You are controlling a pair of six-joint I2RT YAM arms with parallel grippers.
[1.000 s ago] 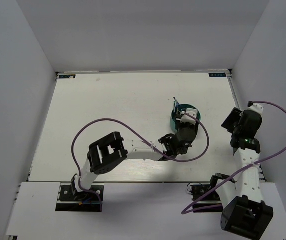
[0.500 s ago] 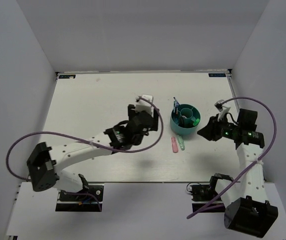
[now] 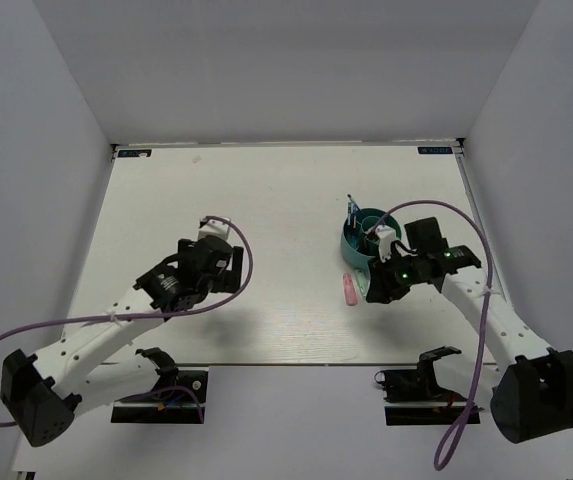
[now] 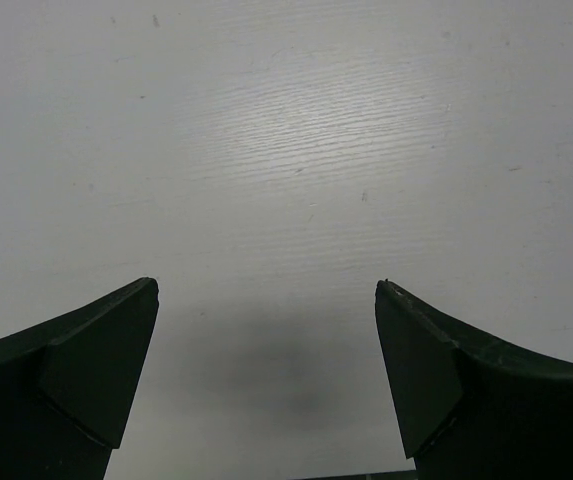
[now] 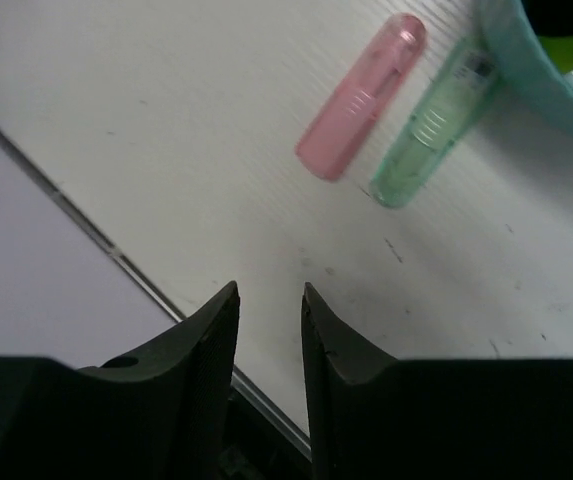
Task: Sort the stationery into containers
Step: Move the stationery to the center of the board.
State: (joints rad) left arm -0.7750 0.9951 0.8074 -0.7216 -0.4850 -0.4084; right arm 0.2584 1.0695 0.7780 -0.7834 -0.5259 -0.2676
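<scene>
While L hand (image 4: 266,292) gapes wide over table (image 4: 286,120), R hand (image 5: 269,292), narrow & empty, hangs nr its front edge by pink marker (image 5: 361,97).

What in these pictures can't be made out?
- Organiser contents: too small in the top view; cut off by the right wrist view's edge.
- Green marker: hidden under the right arm in the top view.
- Right pincer tips: hidden by that arm in the top view.

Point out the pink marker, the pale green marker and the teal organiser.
pink marker (image 5: 361,98), right wrist view, mid barrel.
pale green marker (image 5: 436,128), right wrist view, mid barrel.
teal organiser (image 5: 521,65), right wrist view, outer wall.
</scene>
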